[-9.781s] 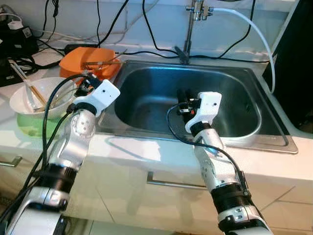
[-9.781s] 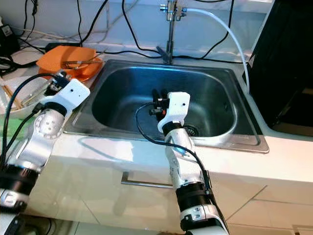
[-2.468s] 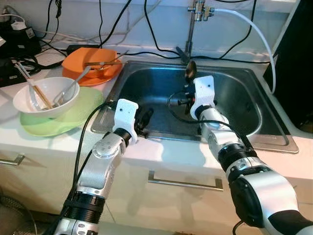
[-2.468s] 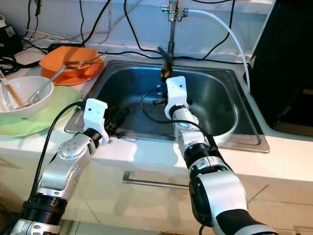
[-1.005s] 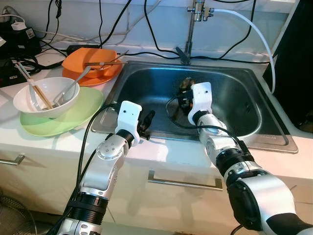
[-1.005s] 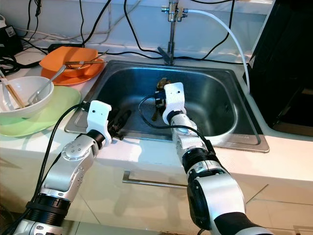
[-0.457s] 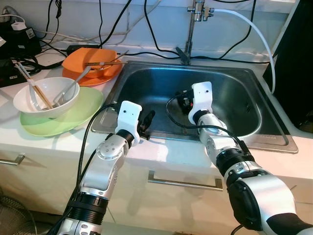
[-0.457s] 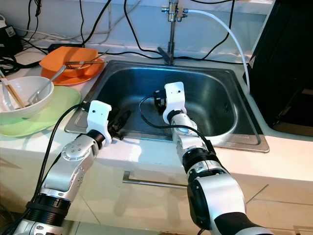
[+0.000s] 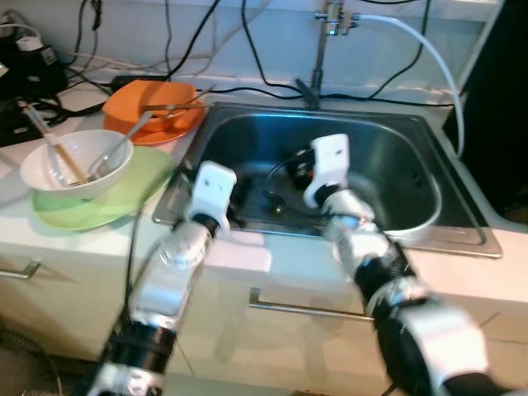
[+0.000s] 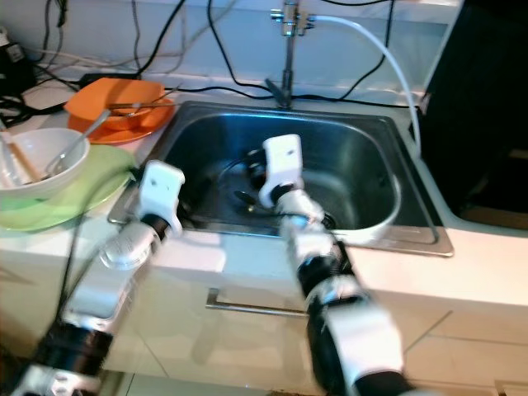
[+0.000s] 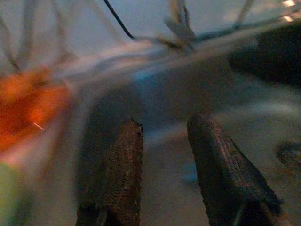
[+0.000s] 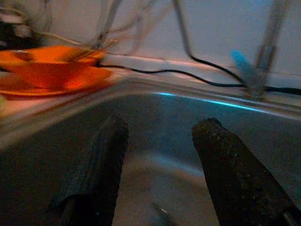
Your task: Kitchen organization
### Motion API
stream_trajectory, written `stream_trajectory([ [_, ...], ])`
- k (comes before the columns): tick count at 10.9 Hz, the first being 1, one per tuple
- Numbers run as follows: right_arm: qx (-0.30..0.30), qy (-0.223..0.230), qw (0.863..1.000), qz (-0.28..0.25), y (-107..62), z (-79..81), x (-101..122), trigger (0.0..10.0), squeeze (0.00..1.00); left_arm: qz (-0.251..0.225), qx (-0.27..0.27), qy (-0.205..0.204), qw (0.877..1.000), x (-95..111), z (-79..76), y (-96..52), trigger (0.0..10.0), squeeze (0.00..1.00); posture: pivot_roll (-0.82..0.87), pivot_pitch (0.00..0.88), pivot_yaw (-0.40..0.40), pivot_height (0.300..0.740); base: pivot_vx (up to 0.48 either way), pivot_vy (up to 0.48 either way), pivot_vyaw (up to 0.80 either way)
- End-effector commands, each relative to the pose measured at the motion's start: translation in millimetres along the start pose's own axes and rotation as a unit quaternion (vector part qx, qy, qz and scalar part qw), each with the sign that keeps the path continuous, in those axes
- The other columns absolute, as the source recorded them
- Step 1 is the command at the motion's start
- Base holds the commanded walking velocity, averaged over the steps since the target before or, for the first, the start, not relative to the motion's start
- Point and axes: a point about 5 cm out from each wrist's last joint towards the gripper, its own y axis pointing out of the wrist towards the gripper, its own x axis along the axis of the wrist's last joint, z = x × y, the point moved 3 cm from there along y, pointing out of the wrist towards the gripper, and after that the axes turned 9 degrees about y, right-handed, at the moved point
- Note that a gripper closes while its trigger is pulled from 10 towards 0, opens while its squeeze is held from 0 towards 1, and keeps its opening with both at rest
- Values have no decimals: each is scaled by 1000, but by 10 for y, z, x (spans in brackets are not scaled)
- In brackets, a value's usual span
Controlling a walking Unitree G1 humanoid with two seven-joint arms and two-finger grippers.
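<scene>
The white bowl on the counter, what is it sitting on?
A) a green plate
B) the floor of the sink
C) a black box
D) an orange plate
A: the white bowl, with chopsticks and a spoon in it, rests on the green plate on the counter left of the sink; the orange plate lies farther back.

spoon (image 9: 273,198) dropped in sink (image 9: 396,140), right claw (image 12: 157,174) emptied

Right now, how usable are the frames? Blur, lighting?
Head views: both arms motion-smeared, sink and white bowl fairly sharp. Left wrist view: heavy blur, dim, left pincer open. Right wrist view: dark, softer blur, right pincer open over the basin.
</scene>
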Motion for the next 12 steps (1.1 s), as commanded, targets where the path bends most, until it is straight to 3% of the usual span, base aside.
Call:
stream_trajectory([
  [1,10,7,1000,-18,-15,32,51,10000,0,-40,28,18,999,228,133,27,10000,0,202,19,-9,740,0,0,0],
  [3,1,20,1000,-5,-101,22,-83,10000,0,-69,124,25,990,418,584,23,10000,0,197,5,-4,740,0,0,0],
  [4,-1,23,1000,0,-128,18,-117,10000,0,-61,171,40,983,402,812,-26,10000,0,198,0,-3,740,0,0,0],
  [5,1,25,1000,1,-150,32,-126,10000,0,-18,220,44,974,233,1025,-141,10000,0,199,0,-1,740,0,0,0],
  [7,-1,21,1000,7,-175,25,-167,10000,0,-4,251,50,967,133,1107,-249,10000,0,208,0,-4,740,0,0,0],
  [9,-3,25,1000,7,-191,23,-165,10000,0,6,258,54,965,92,1051,-376,10000,0,207,0,-12,740,0,0,0],
  [12,-6,28,999,15,-211,2,-198,10000,0,22,294,17,955,14,989,-575,10000,0,227,12,-34,740,0,0,0],
])
